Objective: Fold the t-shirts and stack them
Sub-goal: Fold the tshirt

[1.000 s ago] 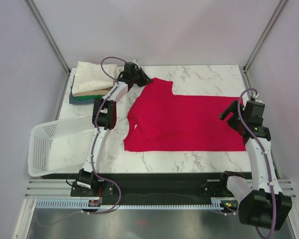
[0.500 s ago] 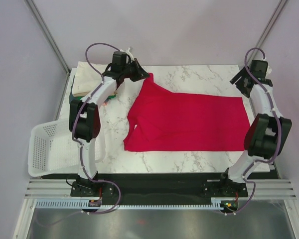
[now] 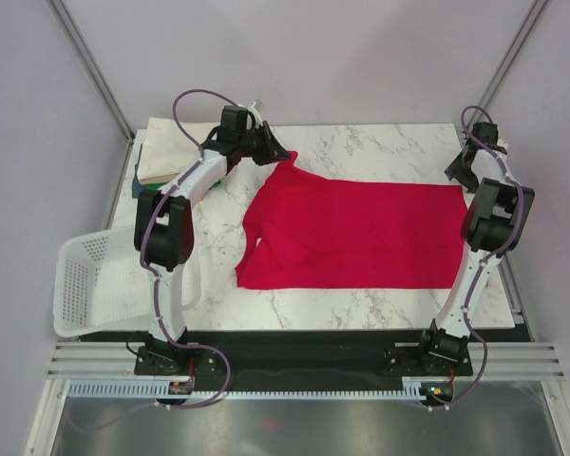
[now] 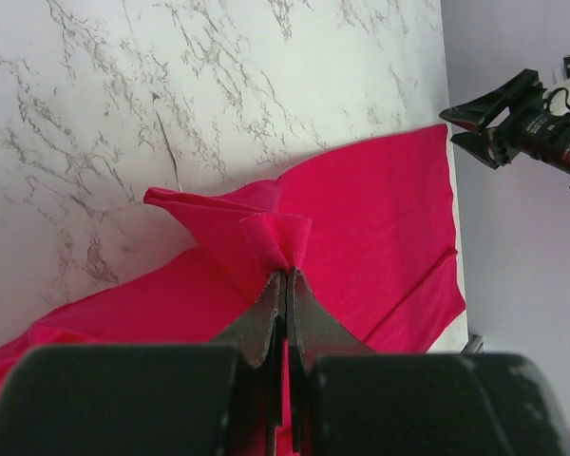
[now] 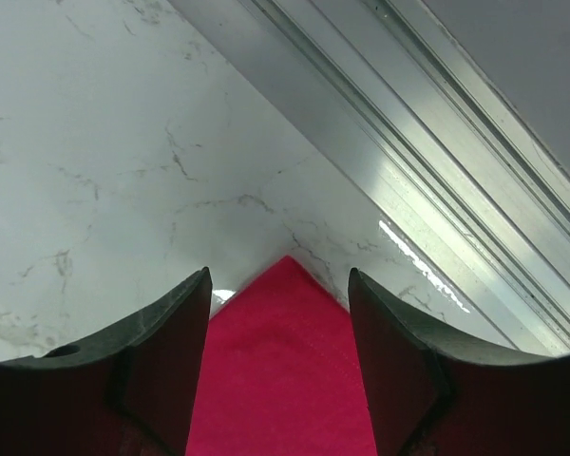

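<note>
Your basket (image 3: pixel 81 275) sat lower left, the folded stack (image 3: pixel 161 149) upper left. The red shirt (image 3: pixel 351 233) lay mid-frame. Your left gripper (image 4: pixel 283 280) pinched its upper-left corner; your right gripper (image 5: pixel 278 285) stood spread over the upper-right corner, by the table (image 3: pixel 380 142) edge.

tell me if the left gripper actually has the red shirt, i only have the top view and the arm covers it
Observer: Yes. In the left wrist view the left gripper is shut on a pinched fold of the red t-shirt.
Operator: and the right one, closed too
Observer: No. The right wrist view shows the right gripper open, the shirt's corner lying between its fingers, unclamped.
Operator: is that corner lifted
Observer: It looks flat on the marble table, close to the metal rail.
</note>
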Robot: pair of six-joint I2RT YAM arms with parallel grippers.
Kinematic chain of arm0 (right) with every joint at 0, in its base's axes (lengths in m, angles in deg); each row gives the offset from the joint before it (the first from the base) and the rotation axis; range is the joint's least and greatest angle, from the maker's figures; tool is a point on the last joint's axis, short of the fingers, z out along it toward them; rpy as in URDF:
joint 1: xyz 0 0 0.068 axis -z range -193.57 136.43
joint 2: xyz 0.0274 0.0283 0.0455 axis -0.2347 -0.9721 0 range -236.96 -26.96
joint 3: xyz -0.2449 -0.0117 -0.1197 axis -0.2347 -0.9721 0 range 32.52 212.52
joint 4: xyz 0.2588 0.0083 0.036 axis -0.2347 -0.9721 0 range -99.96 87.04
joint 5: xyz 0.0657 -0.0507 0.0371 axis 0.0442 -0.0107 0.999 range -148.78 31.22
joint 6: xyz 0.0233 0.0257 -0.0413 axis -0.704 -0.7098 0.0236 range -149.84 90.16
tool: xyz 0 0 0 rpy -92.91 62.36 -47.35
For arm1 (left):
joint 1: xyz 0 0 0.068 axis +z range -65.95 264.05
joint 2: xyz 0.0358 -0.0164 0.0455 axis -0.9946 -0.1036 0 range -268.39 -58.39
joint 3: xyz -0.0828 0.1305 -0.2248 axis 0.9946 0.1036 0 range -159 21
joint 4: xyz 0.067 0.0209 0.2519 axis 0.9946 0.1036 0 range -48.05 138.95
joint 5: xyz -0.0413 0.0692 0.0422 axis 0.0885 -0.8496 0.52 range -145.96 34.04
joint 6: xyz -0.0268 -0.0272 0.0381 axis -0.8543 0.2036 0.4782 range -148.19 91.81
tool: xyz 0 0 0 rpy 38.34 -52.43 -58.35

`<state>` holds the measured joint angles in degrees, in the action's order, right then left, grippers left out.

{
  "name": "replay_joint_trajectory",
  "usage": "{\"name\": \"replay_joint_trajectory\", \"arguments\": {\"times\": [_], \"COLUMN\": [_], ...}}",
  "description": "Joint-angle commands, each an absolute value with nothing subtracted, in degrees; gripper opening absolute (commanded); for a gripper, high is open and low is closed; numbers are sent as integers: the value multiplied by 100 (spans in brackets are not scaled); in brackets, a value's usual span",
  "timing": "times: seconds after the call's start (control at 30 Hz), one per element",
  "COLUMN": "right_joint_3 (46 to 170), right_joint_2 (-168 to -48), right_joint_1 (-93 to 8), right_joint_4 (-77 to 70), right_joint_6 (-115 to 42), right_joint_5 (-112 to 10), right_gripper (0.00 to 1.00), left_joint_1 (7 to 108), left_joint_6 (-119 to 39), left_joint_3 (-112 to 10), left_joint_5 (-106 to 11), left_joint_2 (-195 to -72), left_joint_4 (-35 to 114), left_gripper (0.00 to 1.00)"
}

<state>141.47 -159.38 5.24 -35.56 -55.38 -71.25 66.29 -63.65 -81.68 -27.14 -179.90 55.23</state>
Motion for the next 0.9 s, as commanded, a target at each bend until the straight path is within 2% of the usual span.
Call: {"name": "replay_joint_trajectory", "arguments": {"times": [0.0, 0.13, 0.37, 0.53, 0.63, 0.67, 0.7, 0.87], "right_joint_3": [14546, 14599, 14143, 13414, 13395, 13395, 13395, 13289], "right_joint_2": [-16081, -16231, -16099, -15660, -15598, -15598, -15581, -15283], "right_joint_1": [506, 506, 515, 506, 506, 506, 515, 506], "right_joint_4": [-3592, -3565, -3416, -3022, -3002, -3011, -3011, -2994], "right_joint_6": [-5384, -5366, -5506, -5735, -5718, -5700, -5691, -5718], "right_joint_5": [-7486, -7557, -7434, -7170, -7179, -7196, -7205, -7205], "right_gripper": [67, 63, 39, 31, 15, 5, 0, 0], "left_joint_1": [6621, 6595, 6559, 6542, 6533, 6533, 6533, 6516], "left_joint_6": [-6176, -6211, -6229, -6290, -6299, -6299, -6299, -6264], "left_joint_3": [-8272, -8289, -8307, -8333, -8324, -8316, -8324, -8421], "left_joint_5": [-2519, -2493, -2528, -2537, -2520, -2528, -2528, -2537], "left_joint_2": [-18108, -18170, -18240, -18223, -18196, -18179, -18152, -18012], "left_joint_4": [5425, 5434, 5434, 5434, 5460, 5469, 5469, 5600], "left_gripper": [2, 2, 2, 2, 2, 2, 2, 2]}}
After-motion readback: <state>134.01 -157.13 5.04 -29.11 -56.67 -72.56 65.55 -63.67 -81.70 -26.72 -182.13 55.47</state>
